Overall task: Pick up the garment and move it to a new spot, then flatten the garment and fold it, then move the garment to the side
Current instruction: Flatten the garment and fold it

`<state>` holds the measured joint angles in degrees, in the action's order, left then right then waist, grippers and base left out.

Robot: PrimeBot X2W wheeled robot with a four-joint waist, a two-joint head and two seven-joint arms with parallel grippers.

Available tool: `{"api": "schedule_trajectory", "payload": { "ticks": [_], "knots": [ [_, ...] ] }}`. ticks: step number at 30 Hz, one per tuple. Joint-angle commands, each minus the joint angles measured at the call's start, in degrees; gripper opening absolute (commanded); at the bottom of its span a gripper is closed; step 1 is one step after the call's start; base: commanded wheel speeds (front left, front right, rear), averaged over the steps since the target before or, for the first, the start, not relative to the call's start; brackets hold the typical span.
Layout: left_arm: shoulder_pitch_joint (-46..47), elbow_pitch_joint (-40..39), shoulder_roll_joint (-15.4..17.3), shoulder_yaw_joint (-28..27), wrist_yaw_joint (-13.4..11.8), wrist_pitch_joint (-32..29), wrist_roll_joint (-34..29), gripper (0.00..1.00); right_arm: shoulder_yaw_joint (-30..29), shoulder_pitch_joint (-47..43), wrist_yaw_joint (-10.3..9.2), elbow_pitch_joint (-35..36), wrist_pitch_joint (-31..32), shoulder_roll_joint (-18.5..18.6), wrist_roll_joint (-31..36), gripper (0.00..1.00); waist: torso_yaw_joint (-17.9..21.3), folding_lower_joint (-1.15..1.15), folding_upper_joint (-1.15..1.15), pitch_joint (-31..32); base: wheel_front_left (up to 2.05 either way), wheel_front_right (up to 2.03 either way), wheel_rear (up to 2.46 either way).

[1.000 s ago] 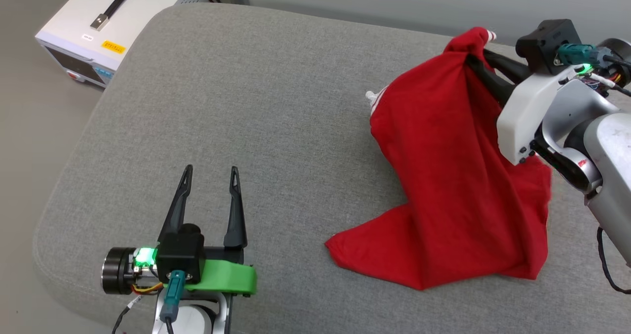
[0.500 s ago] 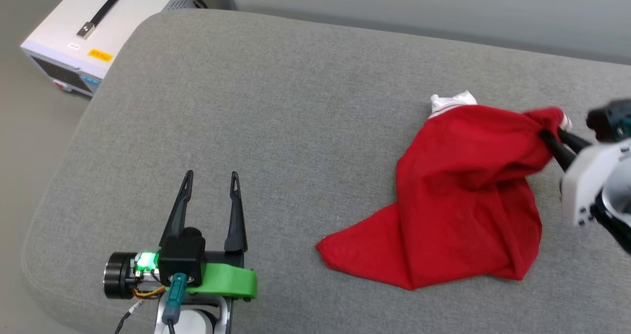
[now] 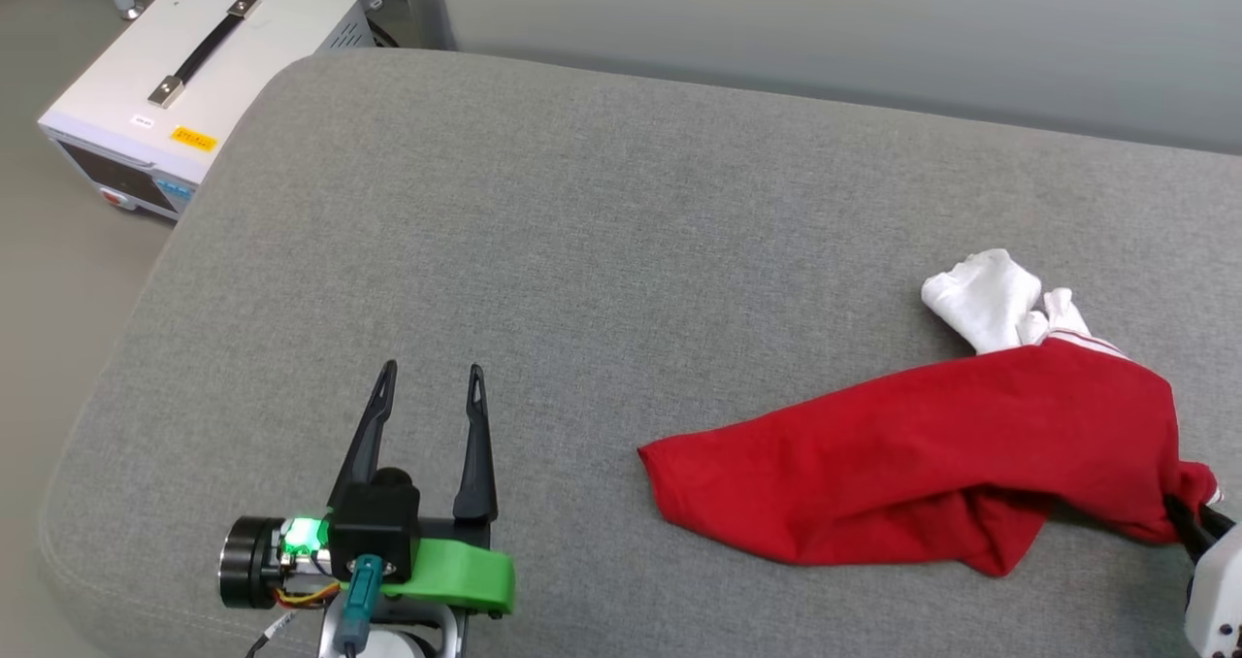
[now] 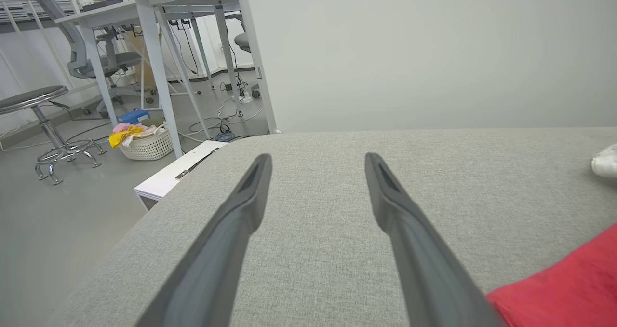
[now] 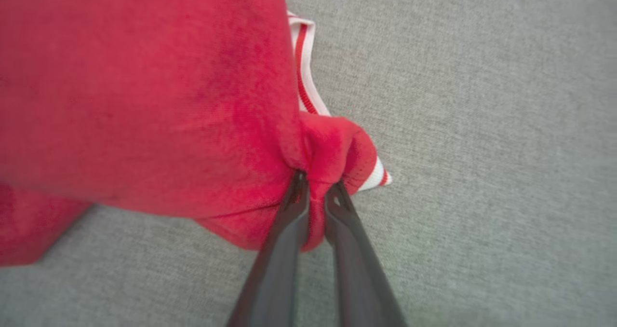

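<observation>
Looking down at a gray cushion (image 3: pixel 582 250), with the shirt (image 3: pixel 931 464) slumped low across its right side in one long red lump. Pinching a bunched fold of it, right next to the striped trim (image 5: pixel 301 66), with the right gripper (image 5: pixel 315 184): fingers squeezed together on the cloth, down in the bottom right corner of the head view. Can also spot a white sleeve (image 3: pixel 985 304) poking out at the far end, lying on the cushion. Holding nothing with the left gripper (image 3: pixel 432 377), fingers spread wide over the near left part of the cushion, well apart from the shirt's closest corner. Also got a white box (image 3: pixel 194 66) with a black handle sitting past the cushion's far left corner.
</observation>
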<state>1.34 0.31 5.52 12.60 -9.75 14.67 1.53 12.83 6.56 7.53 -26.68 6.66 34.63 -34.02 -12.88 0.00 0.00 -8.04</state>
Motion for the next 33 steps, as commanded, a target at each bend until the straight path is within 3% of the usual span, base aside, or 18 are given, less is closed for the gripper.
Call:
{"api": "schedule_trajectory", "payload": {
  "ticks": [1,2,11,16,17,21,25,33],
  "knots": [
    [-0.97,0.15,0.15,-0.05,0.35,0.33,-0.53,1.00,-1.09,-1.99,-0.04,-0.37,-0.48,-0.96,0.15,0.58,0.58,0.00,0.00,0.78,0.00,0.00,0.00],
    [-1.15,0.19,0.27,-0.05,0.38,0.33,-0.56,1.00,-1.93,-2.46,-0.04,0.06,-0.91,-1.43,0.47,1.00,0.77,0.00,0.00,1.09,0.00,0.00,0.00],
    [-2.60,0.47,1.11,0.10,0.58,0.33,-0.74,1.00,-12.50,-6.39,-0.04,11.39,-8.70,-8.49,8.76,1.00,2.48,0.00,0.00,4.26,0.00,0.00,0.00],
    [-3.31,0.37,1.32,0.19,0.53,0.33,-0.73,1.00,-18.39,-9.59,-0.04,21.98,-9.31,-15.22,13.96,1.00,2.65,0.00,0.00,5.54,0.00,0.00,0.00],
    [-3.63,0.23,1.43,0.18,0.47,0.33,-0.68,1.00,-20.67,-11.05,-0.04,27.52,-9.92,-18.91,16.27,1.00,2.68,0.00,0.00,5.94,0.00,0.00,0.00],
    [-3.62,-0.19,1.98,0.25,0.94,0.33,-0.64,1.00,-21.47,-12.65,-0.04,33.35,-10.63,-23.39,19.10,1.00,3.12,0.00,0.00,6.11,0.00,0.00,0.00],
    [-0.14,-1.07,3.61,0.70,3.64,0.33,-0.48,1.00,-20.62,-13.81,-0.04,36.28,-10.84,-26.27,20.62,1.00,4.12,0.00,0.00,5.65,0.00,0.00,0.00],
    [17.70,3.44,7.85,2.95,15.12,-0.48,3.46,1.00,-17.21,-13.09,-0.04,37.45,-11.30,-27.29,21.50,1.00,8.78,0.00,0.00,2.12,0.00,0.00,0.00]
  ]
}}
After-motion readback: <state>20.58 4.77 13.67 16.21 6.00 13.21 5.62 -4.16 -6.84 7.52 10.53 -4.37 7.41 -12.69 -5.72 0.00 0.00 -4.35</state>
